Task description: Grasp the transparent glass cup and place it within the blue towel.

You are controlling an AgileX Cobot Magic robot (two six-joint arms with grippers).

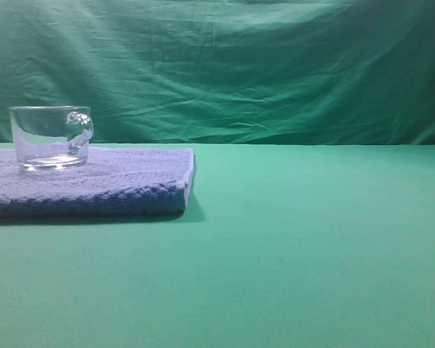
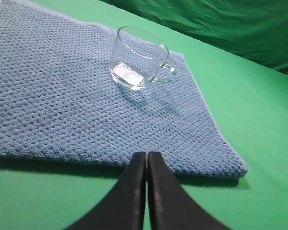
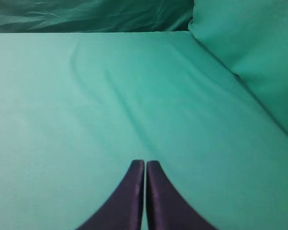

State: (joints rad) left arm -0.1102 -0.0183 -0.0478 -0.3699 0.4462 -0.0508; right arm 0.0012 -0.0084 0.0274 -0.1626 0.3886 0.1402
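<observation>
Transparent glass cup [image 2: 137, 57] is seen upright on the blue towel [image 2: 62, 96], well ahead of the left pincer [image 2: 147, 158], which is pressed together and empty. The right pincer [image 3: 145, 165] is likewise closed over bare counter [image 3: 110, 96]. A careless sweep could topple the cup.

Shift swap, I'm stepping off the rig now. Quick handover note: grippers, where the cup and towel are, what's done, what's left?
Left gripper: shut, empty, hanging over the green table just off the towel's near edge.
Right gripper: shut, empty, over bare green cloth, away from the job's things.
Transparent glass cup: upright on the blue towel, well inside its edges, with nothing touching it.
Done: the cup is placed on the towel and is free of both grippers.
Left: nothing visible for the placement itself; just confirm the cup sits steady.
</observation>
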